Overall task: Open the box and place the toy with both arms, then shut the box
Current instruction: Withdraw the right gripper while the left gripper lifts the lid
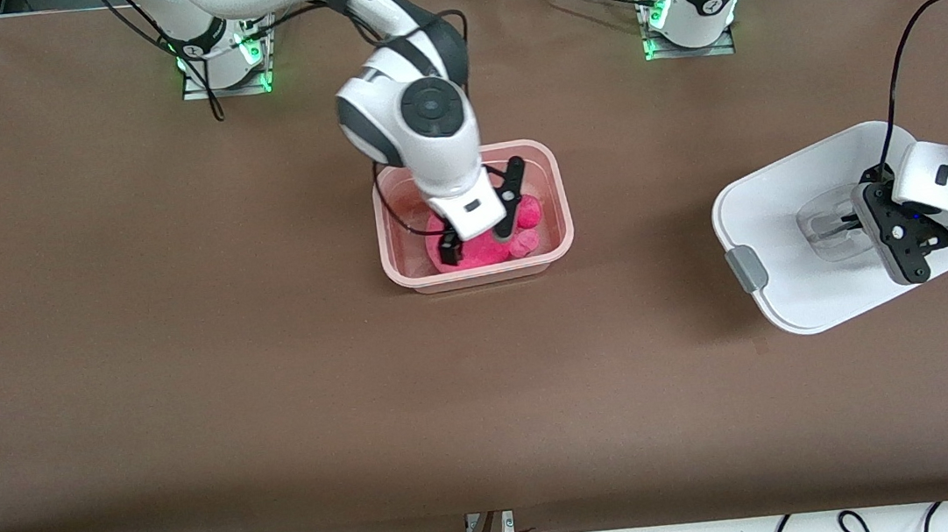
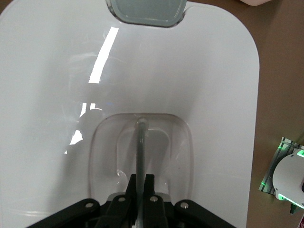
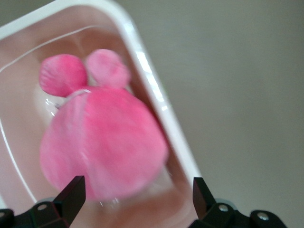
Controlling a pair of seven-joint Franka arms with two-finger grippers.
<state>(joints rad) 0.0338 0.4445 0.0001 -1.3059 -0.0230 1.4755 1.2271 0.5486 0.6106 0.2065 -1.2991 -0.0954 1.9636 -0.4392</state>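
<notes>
Right hand (image 1: 482, 217) open | toy (image 1: 481, 250) below, in box (image 1: 560, 204)

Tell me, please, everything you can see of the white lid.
The lid is white, glossy plastic with rounded corners, a grey side clip and a clear recessed centre handle. It is off the box, toward the left arm's end of the table, tilted. The left hand is shut on its handle bar.

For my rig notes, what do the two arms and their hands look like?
Both arms are white with dark grey joint sections and a round grey cap at the wrist. Each hand, right hand and left hand, has two black fingers. Black cables run along both arms; green lights glow at the bases.
</notes>
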